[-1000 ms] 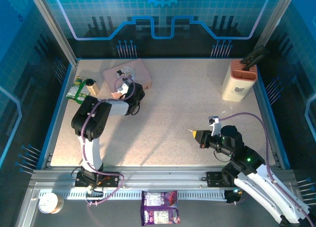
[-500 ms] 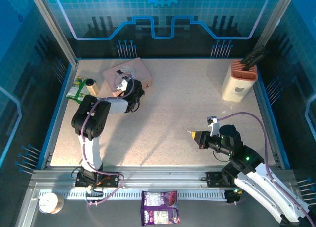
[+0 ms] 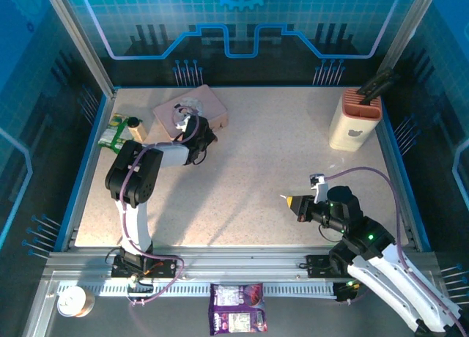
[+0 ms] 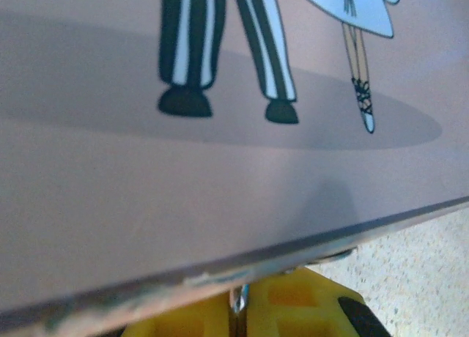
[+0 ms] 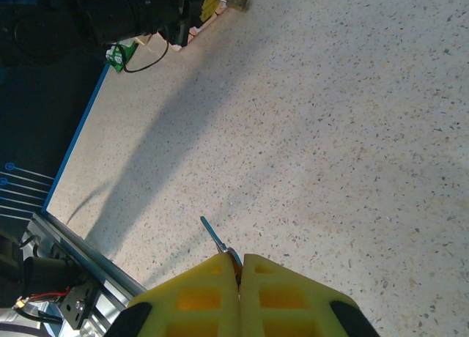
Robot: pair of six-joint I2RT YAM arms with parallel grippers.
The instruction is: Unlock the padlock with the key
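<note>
My left gripper (image 3: 178, 130) sits at the near edge of the pink cartoon tin (image 3: 209, 102), at the table's back left. In the left wrist view its yellow fingers (image 4: 293, 308) are shut on a thin silver sliver (image 4: 239, 297) right under the tin's edge (image 4: 220, 267). The right wrist view shows the small brass padlock (image 5: 237, 0) far off beside that gripper. My right gripper (image 3: 287, 199) hovers over the table's near right, shut on the key. The key's thin blade (image 5: 213, 235) sticks out past the fingertips (image 5: 239, 262).
A white and pink holder (image 3: 355, 119) with dark handles stands at the back right. A green packet (image 3: 113, 130) and a small bottle (image 3: 135, 128) lie left of the tin. A purple packet (image 3: 236, 306) rests on the front rail.
My left gripper has edged further back, closer against the pink tin. The right gripper with the key has barely shifted.
</note>
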